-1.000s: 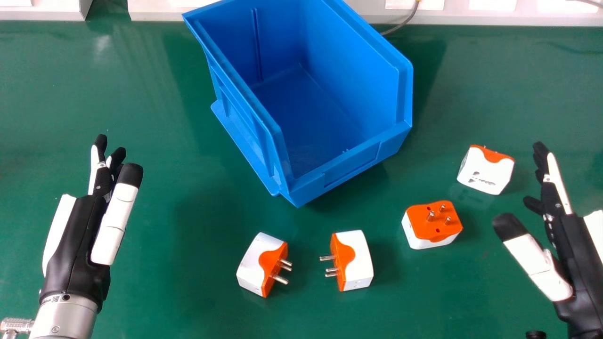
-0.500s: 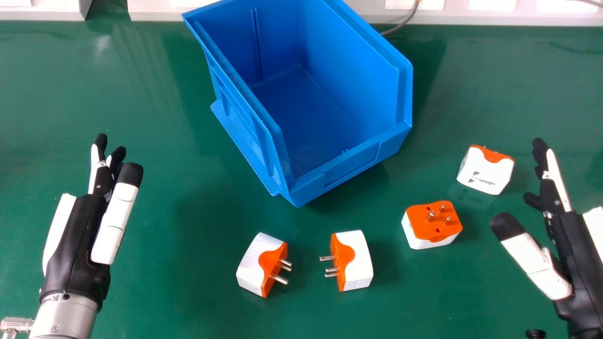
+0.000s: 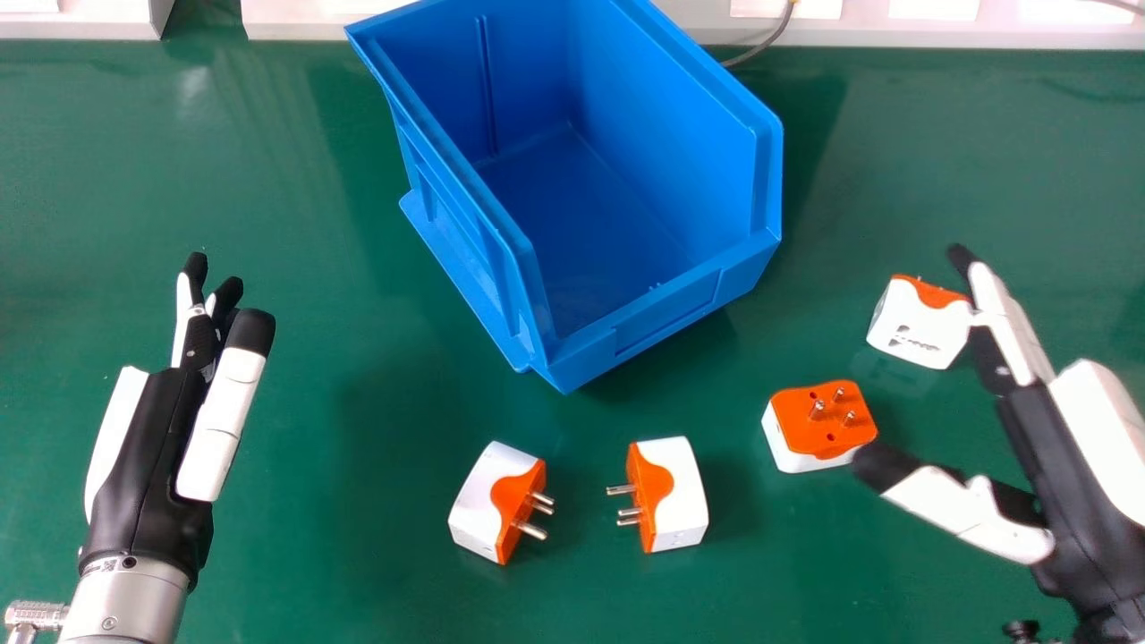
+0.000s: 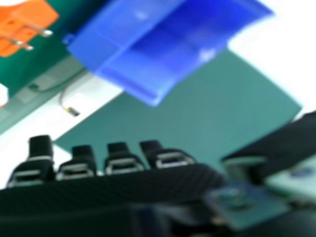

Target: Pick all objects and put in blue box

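At left, has left hand (image 3: 148, 447) empty, straight-fingered; near, plug adapter (image 3: 479, 505); far, blue box (image 3: 666, 313); near, second adapter (image 3: 684, 492). At right, could shove pins-up adapter (image 3: 801, 425) or farther adapter (image 3: 908, 326) askew by sweeping wide-open right hand (image 3: 1064, 465) too low.

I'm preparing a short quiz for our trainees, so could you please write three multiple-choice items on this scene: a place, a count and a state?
1. Where is the left hand in the head view?
A) Over the box
B) Left of the box
C) Right of the box

2. How many plugs lie on the table?
A) Two
B) Six
C) Four

3. What is the state of the box?
A) Upright, with no plugs in it
B) Upside down
C) Full of plugs

1 B: the hand is at the view's left side, apart from the box.
2 C: two lie with pins facing each other, two nearer the right hand.
3 A: its open top shows a bare inside.
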